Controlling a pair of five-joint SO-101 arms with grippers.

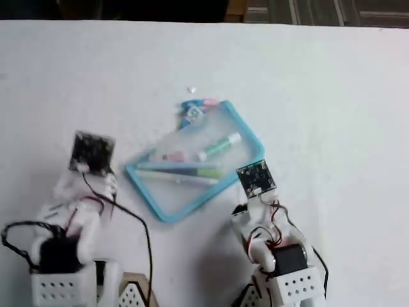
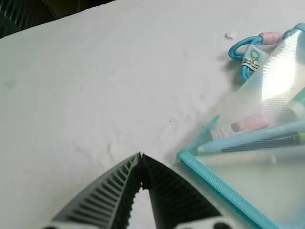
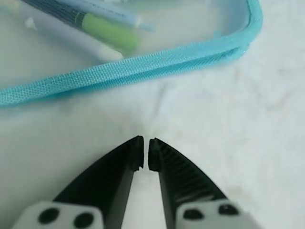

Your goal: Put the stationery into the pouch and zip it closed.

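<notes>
A clear pouch with a blue fabric border lies flat mid-table, holding several pens and markers. Its blue loop and pull sit at the far corner. In the left wrist view the pouch lies beside my left gripper, which is shut and empty over bare table just short of the pouch's corner. My right gripper is shut with nothing in it, a short way from the pouch's blue edge. From above, the left arm and the right arm flank the pouch.
A white tabletop spreads all around with open room behind and to the sides. A tiny pale speck lies just past the pouch's loop. The arm bases and cables occupy the near edge.
</notes>
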